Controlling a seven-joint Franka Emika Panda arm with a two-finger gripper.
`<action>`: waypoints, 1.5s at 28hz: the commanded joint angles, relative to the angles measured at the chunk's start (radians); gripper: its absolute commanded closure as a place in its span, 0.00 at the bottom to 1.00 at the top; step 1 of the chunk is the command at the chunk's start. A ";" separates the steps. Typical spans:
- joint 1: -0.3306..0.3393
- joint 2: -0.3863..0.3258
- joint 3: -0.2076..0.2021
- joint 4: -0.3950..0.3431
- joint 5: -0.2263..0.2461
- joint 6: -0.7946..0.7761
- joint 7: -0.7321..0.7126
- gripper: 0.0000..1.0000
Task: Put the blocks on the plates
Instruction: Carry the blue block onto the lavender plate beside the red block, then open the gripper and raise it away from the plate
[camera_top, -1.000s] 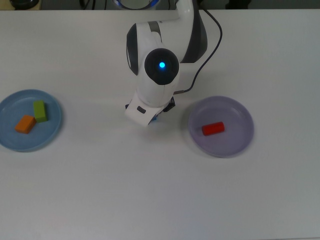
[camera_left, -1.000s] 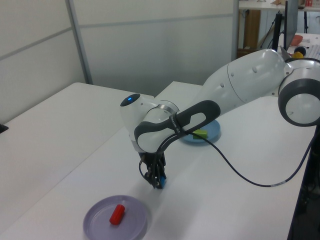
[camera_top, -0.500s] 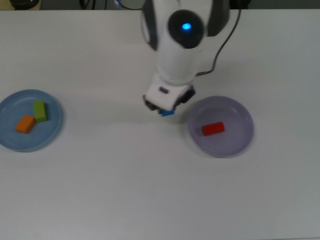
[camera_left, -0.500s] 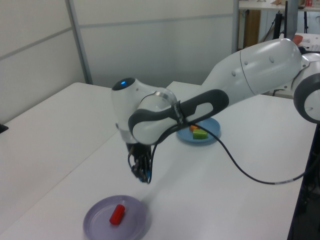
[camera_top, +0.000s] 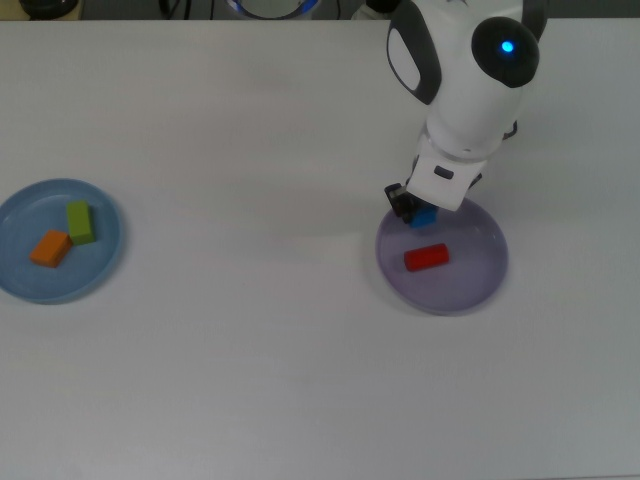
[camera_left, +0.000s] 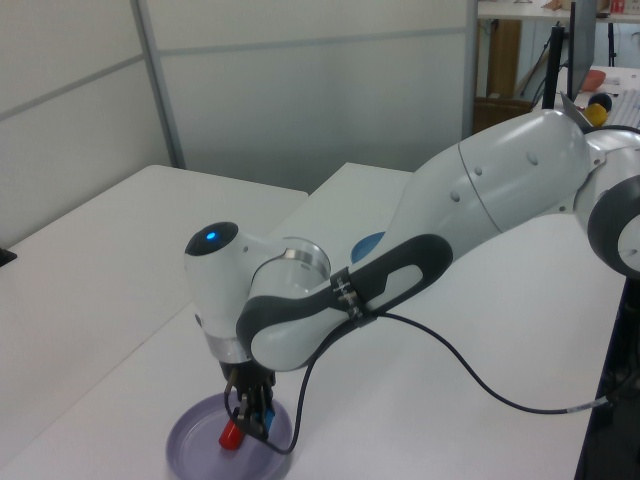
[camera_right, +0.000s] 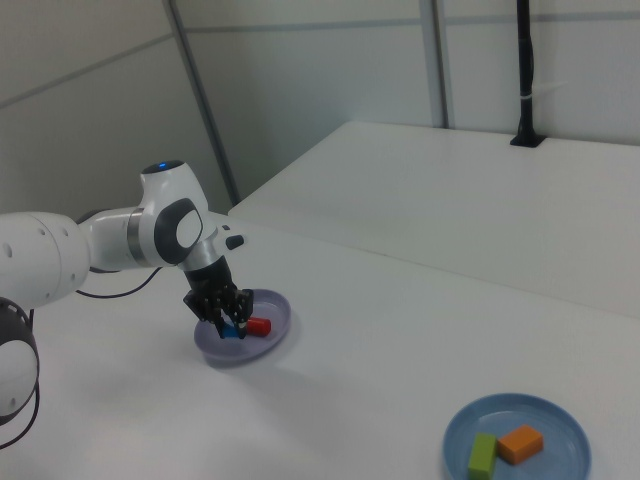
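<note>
A white table (camera_top: 250, 380) spreads under the tool. Grey wall panels (camera_left: 300, 90) stand behind it, with a black pole (camera_right: 524, 80) beyond.

Table (camera_top: 250, 340): smooth matt white top, faint sheen. Arm (camera_top: 470, 90): glossy white plastic shells with dark grey matt joint bands; black rubbery cable (camera_left: 480, 385) trailing from it. Purple plate (camera_top: 470, 285): smooth plastic, slightly translucent, soft gloss. Blue plate (camera_top: 100, 265): smooth opaque plastic, low gloss. Red block (camera_top: 427, 257), orange block (camera_top: 49, 248), green block (camera_top: 80, 222), blue block (camera_top: 424, 215): solid-coloured, matt, smooth faces; material cannot be told. Gripper (camera_top: 412, 208): dark matt fingers.
</note>
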 joint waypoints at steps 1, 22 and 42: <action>0.015 0.012 -0.012 -0.016 -0.024 0.050 0.046 0.97; 0.007 -0.021 -0.021 -0.006 -0.027 0.019 0.044 0.00; -0.154 -0.264 -0.133 0.058 -0.007 -0.304 0.037 0.00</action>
